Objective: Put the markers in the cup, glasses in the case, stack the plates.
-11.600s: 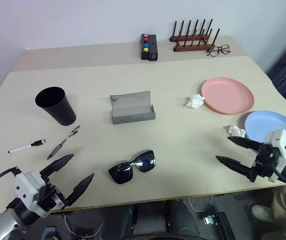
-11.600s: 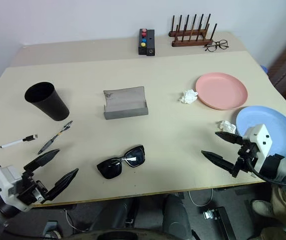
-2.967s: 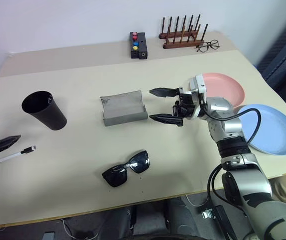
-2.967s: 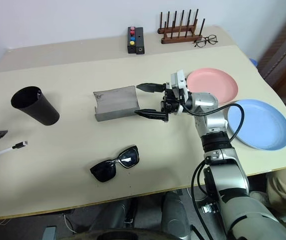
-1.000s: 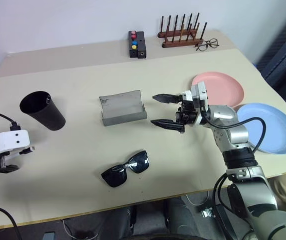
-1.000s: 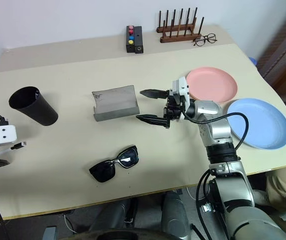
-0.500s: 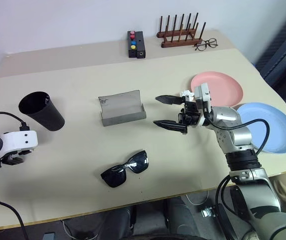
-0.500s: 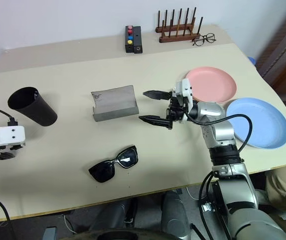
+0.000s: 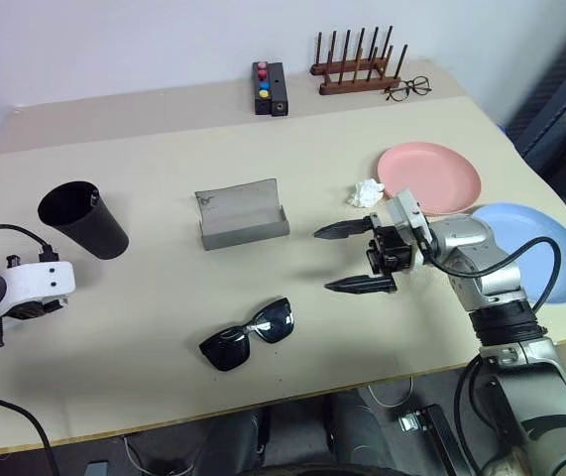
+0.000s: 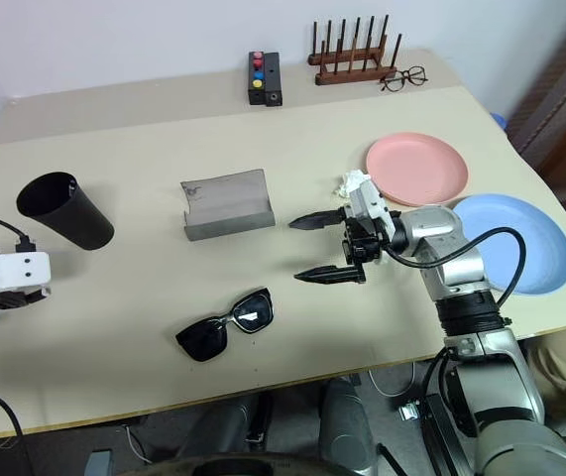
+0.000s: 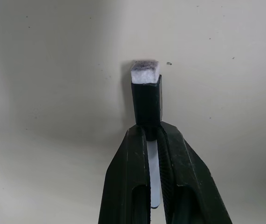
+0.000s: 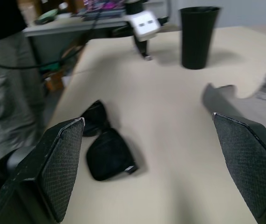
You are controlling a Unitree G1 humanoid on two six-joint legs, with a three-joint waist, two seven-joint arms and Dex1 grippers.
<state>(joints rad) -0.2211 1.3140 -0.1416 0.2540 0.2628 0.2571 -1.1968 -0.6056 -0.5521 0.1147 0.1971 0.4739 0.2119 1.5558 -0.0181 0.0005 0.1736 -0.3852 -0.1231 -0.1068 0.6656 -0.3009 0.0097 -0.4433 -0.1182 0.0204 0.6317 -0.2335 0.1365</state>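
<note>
Left fingers (image 11: 153, 154) clamp white marker (image 11: 146, 95), body mostly hidden; right fingers (image 10: 324, 246) spread, empty

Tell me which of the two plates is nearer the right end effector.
Neither by much, but the pink plate lies beyond the open right end effector, while the blue plate sits farther out by the table edge.

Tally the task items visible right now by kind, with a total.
Plates: 2, pink plate and blue plate
Sunglasses: 1
Grey case: 1
Black cup: 1
White marker: 1, in left gripper
Total: 6
</note>
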